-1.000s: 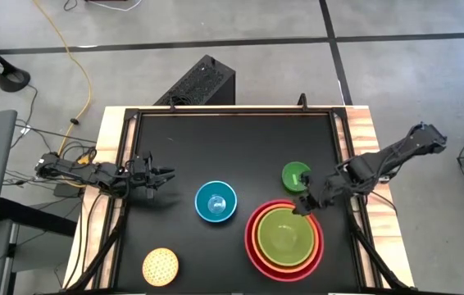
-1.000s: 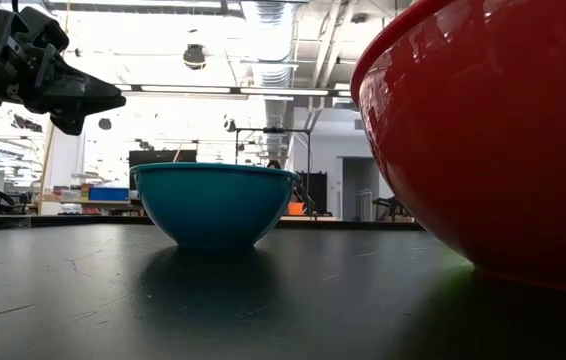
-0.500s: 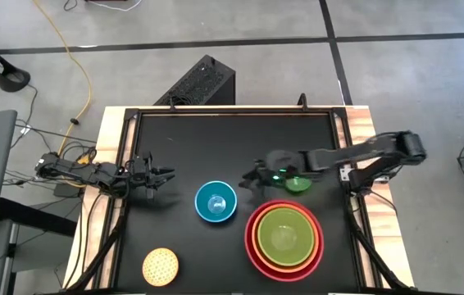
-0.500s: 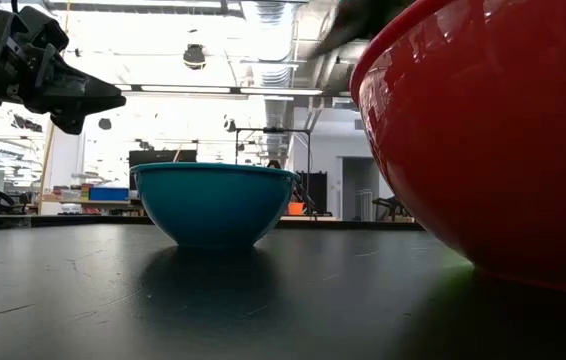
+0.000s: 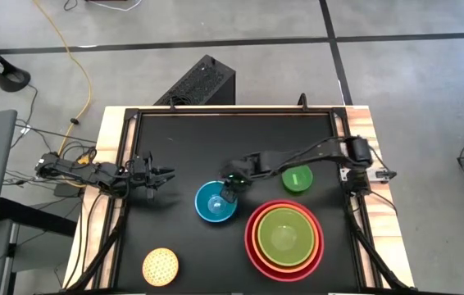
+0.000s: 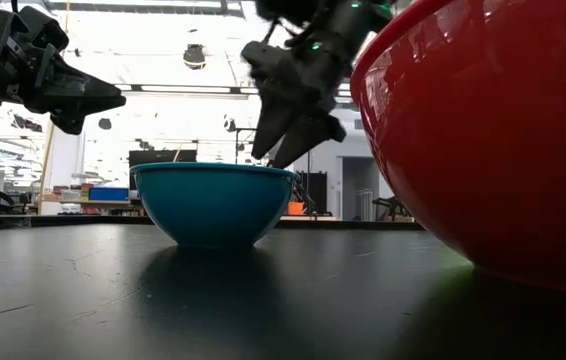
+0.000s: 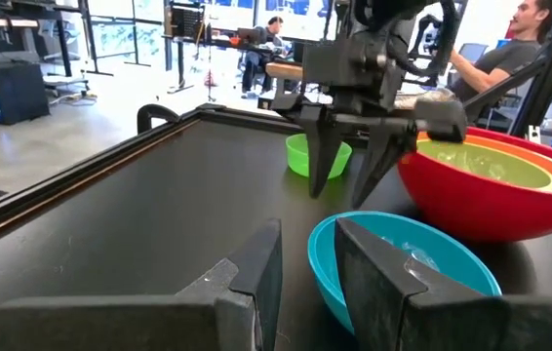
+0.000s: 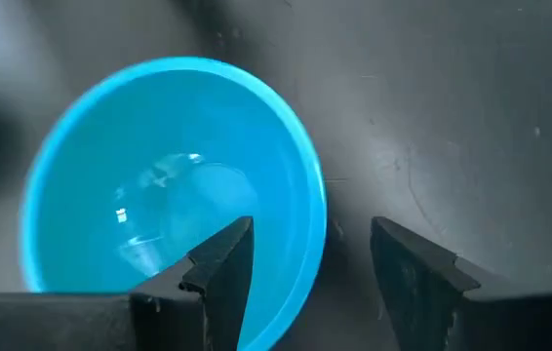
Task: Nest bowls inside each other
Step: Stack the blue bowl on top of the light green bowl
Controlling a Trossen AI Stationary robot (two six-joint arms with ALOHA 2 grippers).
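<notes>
A blue bowl [image 5: 214, 203] stands upright on the black table, left of centre. My right gripper [image 5: 230, 188] hangs open just over its far-right rim [image 8: 313, 210], pointing steeply down. One finger [image 8: 219, 261] is over the bowl's inside, the other [image 8: 414, 265] outside it. I see no touch. Lime green and orange bowls sit nested in the red bowl [image 5: 284, 238] at the near right. A small green bowl [image 5: 297, 178] stands behind that stack. The speckled yellow bowl [image 5: 160, 265] rests at the near left. My left gripper [image 5: 165, 176] waits slightly open and level at the left edge.
A raised black frame [image 5: 232, 111] borders the table. Bare black surface lies across the far half and between the blue and yellow bowls. Beyond the table, people sit at desks [image 7: 510, 49] in the room.
My right gripper has swept from the far right of the red stack toward the table's left, passing over the small green bowl, and now hangs over the blue bowl's rim. It has sunk a little and rolled about its own axis, staying open. No bowl has moved.
</notes>
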